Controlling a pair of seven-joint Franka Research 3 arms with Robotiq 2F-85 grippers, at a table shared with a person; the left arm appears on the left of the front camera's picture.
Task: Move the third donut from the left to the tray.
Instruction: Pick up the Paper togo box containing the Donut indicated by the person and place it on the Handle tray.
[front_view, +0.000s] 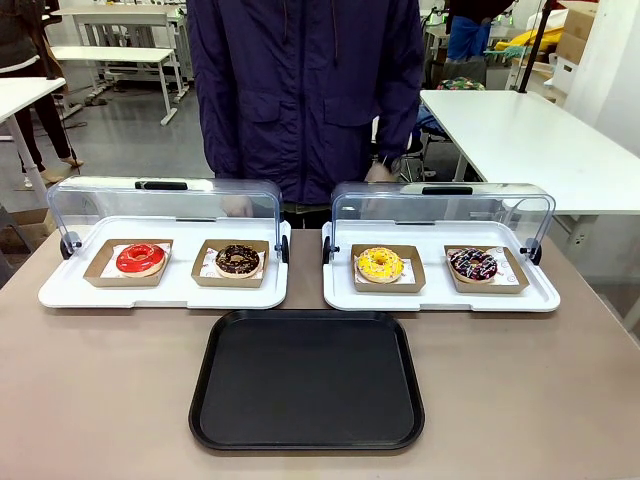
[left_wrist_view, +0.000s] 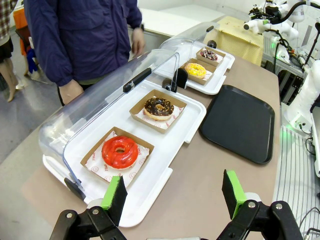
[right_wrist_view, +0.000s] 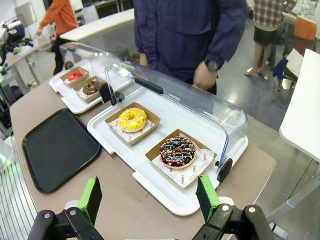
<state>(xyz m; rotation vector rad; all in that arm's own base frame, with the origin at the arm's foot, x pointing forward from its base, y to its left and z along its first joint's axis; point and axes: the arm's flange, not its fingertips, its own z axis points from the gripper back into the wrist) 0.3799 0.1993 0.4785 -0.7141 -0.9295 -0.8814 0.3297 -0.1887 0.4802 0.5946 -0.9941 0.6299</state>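
Note:
The yellow-iced donut (front_view: 380, 264) sits in its brown cardboard holder on the left half of the right white tray; it also appears in the left wrist view (left_wrist_view: 195, 70) and the right wrist view (right_wrist_view: 132, 120). The black tray (front_view: 306, 378) lies flat and bare at the table's near middle, in front of both white trays (left_wrist_view: 240, 121) (right_wrist_view: 55, 147). My left gripper (left_wrist_view: 174, 192) is open above the table's left end, near the red donut. My right gripper (right_wrist_view: 148, 196) is open above the right end, near the sprinkled chocolate donut.
A red donut (front_view: 141, 259) and a chocolate donut (front_view: 238, 260) sit on the left white tray (front_view: 60, 292). A chocolate sprinkled donut (front_view: 473, 264) shares the right white tray (front_view: 540, 298). Both clear domed lids are swung back. A person (front_view: 305, 90) stands at the far side, hands near the lids.

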